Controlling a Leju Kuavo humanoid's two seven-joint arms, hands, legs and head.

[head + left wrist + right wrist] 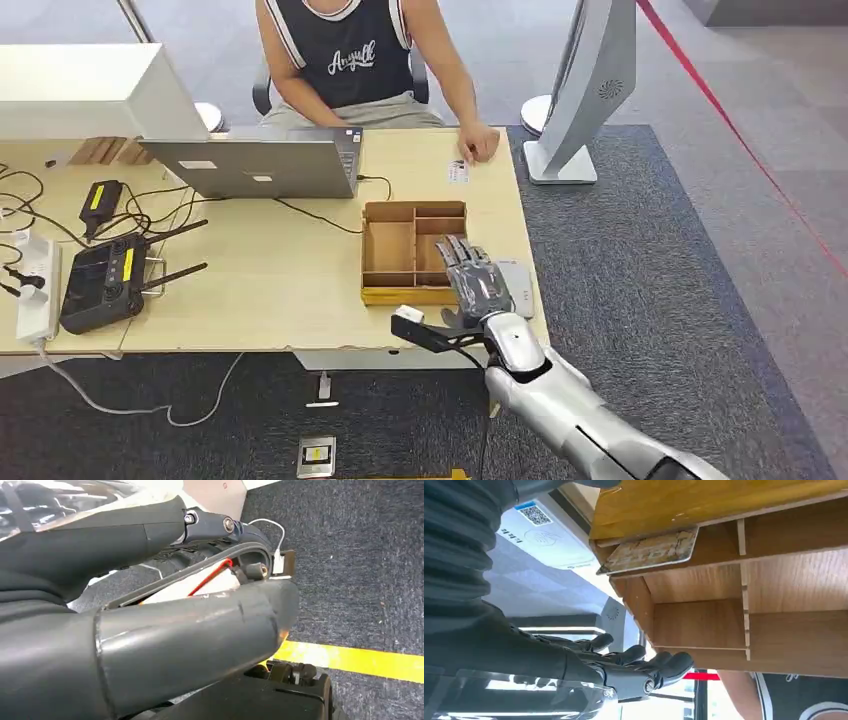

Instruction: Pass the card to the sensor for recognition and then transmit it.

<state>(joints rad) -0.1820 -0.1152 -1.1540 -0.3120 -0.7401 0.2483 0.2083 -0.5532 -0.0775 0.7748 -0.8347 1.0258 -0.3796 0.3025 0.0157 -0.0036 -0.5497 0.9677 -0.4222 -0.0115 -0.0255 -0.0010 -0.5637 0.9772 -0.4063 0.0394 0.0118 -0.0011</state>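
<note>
A partitioned wooden tray [390, 250] sits near the table's right front. My right hand [478, 280] hovers over its near right corner with the fingers stretched flat and nothing in them. The right wrist view shows a worn card [651, 552] lying in a corner compartment of the tray [704, 625], apart from my dark fingers [644, 662]. The flat grey-white sensor [520, 288] with a QR label [535, 515] lies on the table just right of the tray, partly under my hand. My left hand [150, 630] hangs above the carpet and holds nothing, its thumb and fingers extended.
A person sits across the table, one hand [479, 143] resting by a small label [459, 171]. A laptop [260, 165], a black controller [100, 285], a power strip [35, 285] and cables fill the left side. A white stand [580, 100] rises at the back right.
</note>
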